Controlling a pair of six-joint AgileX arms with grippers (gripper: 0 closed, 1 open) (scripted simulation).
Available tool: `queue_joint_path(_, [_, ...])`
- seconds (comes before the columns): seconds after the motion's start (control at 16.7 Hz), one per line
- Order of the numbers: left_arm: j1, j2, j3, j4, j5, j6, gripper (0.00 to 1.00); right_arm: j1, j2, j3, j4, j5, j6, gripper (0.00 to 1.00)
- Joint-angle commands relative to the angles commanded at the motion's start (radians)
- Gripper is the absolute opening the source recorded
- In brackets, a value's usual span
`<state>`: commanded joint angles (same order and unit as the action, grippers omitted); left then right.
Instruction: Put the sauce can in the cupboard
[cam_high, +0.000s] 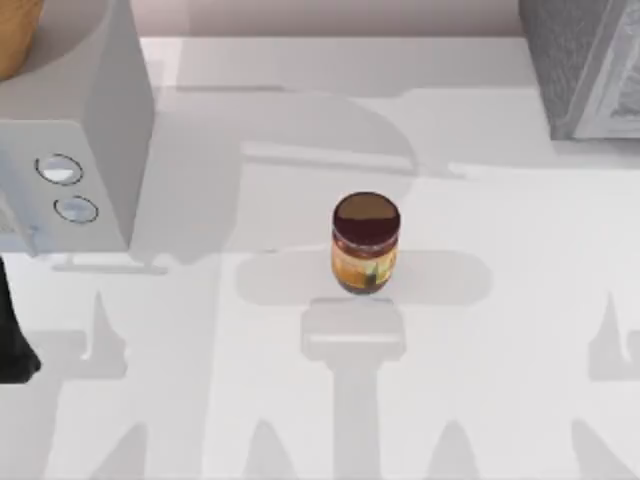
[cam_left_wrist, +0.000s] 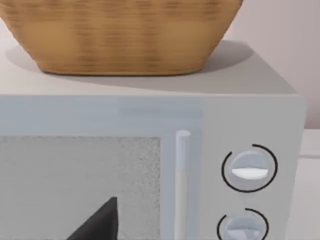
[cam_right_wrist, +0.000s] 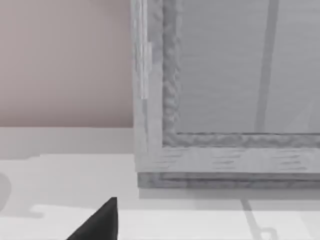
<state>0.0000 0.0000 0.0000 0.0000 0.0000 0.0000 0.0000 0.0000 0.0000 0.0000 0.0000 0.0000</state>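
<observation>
The sauce can (cam_high: 365, 243) stands upright near the middle of the white table, with a dark maroon lid and an orange-yellow label. The cupboard (cam_high: 585, 65) is the dark grey speckled unit at the far right corner, and its framed front panel (cam_right_wrist: 235, 90) faces the right wrist camera. A dark part of my left gripper (cam_left_wrist: 97, 222) shows in front of the pale grey box, far to the left of the can. A dark part of my right gripper (cam_right_wrist: 97, 222) hangs over the table in front of the cupboard. Neither gripper is near the can.
A pale grey box with two round dials (cam_high: 75, 150) stands at the far left, with a woven basket (cam_left_wrist: 120, 35) on top. A dark piece of my left arm (cam_high: 12, 335) crosses the table's left edge. Open tabletop surrounds the can.
</observation>
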Motion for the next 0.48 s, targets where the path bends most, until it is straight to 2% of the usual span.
queue_joint_path(0.24, [0.000, 0.000, 0.000, 0.000, 0.000, 0.000, 1.00, 0.007, 0.029, 0.009, 0.009, -0.017, -0.006, 1.00])
queue_joint_path(0.48, [0.000, 0.000, 0.000, 0.000, 0.000, 0.000, 1.00, 0.036, 0.203, 0.066, 0.064, -0.115, -0.038, 1.00])
